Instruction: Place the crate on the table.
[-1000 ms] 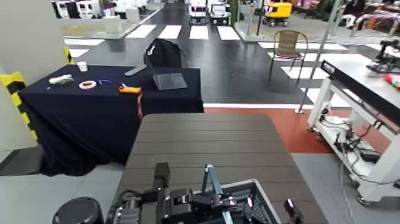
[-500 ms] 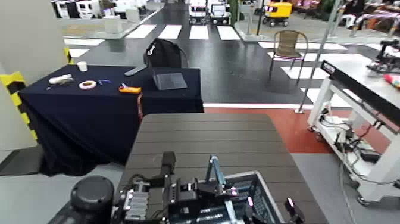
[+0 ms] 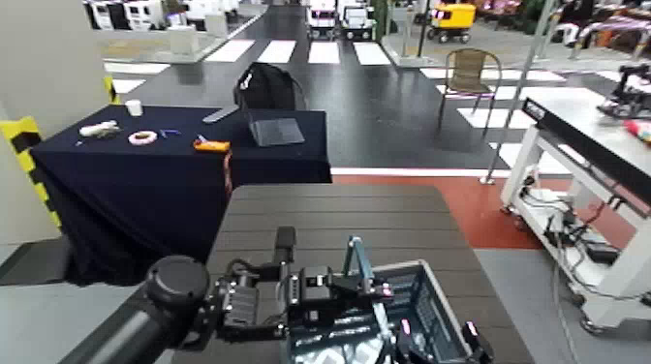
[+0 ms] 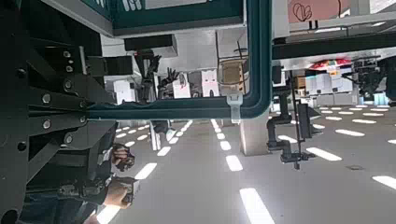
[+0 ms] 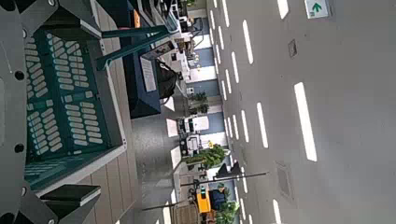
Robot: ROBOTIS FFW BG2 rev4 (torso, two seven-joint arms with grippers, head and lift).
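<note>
The crate (image 3: 426, 300) is at the near end of the slatted table (image 3: 329, 218), low in the head view; whether it rests on the slats is hidden. Its teal hoop handle (image 3: 356, 257) stands upright. My left gripper (image 3: 341, 288) reaches in from the left and is shut on that handle, which crosses the left wrist view (image 4: 177, 109). My right gripper (image 3: 472, 339) is by the crate's right rim with fingers spread wide. The right wrist view shows the crate's teal slatted inside (image 5: 65, 103) between them.
A navy-draped table (image 3: 145, 184) with a laptop (image 3: 276, 131) and small items stands beyond the table on the left. A white-framed workbench (image 3: 581, 126) stands on the right. A chair (image 3: 470, 73) is farther back.
My left arm has pushed forward and carried the crate farther onto the table. The handle has moved up and right in the head view. The right gripper has stayed where it was.
</note>
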